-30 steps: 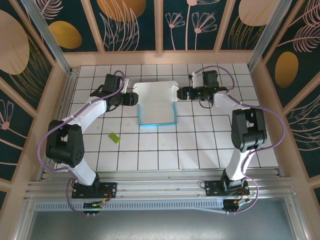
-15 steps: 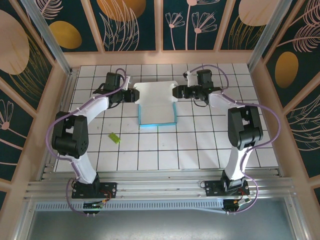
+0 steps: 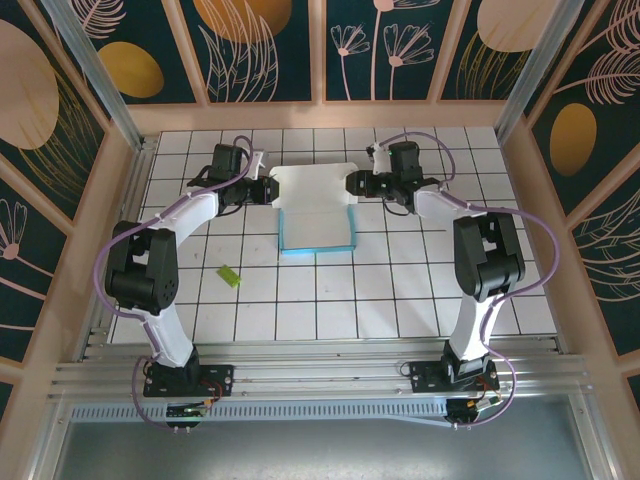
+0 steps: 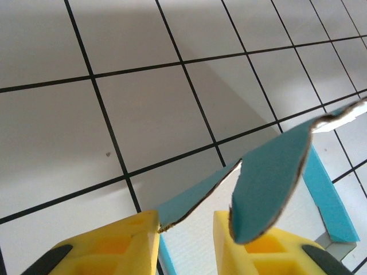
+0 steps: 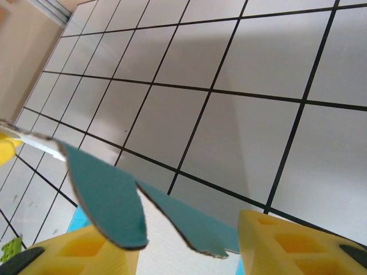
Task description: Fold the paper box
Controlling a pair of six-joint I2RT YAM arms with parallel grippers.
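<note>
One paper box (image 3: pixel 313 205) lies towards the far middle of the tiled counter (image 3: pixel 400 290), its white inside facing up and a turquoise band showing along its near edge and both sides. Two arms reach in to it, one from each side. The left gripper (image 3: pixel 268 190) is at the box's far left corner and the right gripper (image 3: pixel 350 185) is at its far right corner, each level with the box's rear section. In the left wrist view, the two yellow fingers (image 4: pixel 109 246) stand partly apart with a clear gap between them. Two turquoise flap pieces of the box (image 4: pixel 269 177) show there: a thin one whose ragged edge meets the left finger's tip, and a broader, rounded one that rises in front of the right finger. Whether either finger is pressing the cardboard cannot be told. In the right wrist view, the two yellow fingers (image 5: pixel 86 252) stand wider apart. Two turquoise flap pieces of the box (image 5: pixel 106 197) lie across the gap, one rounded and lifted by the left finger and one lower and pointed, reaching towards the right finger. Nothing there looks clamped. One small yellow-green piece (image 3: pixel 229 276) lies alone on the counter, well apart from the box, nearer and to the left.
</note>
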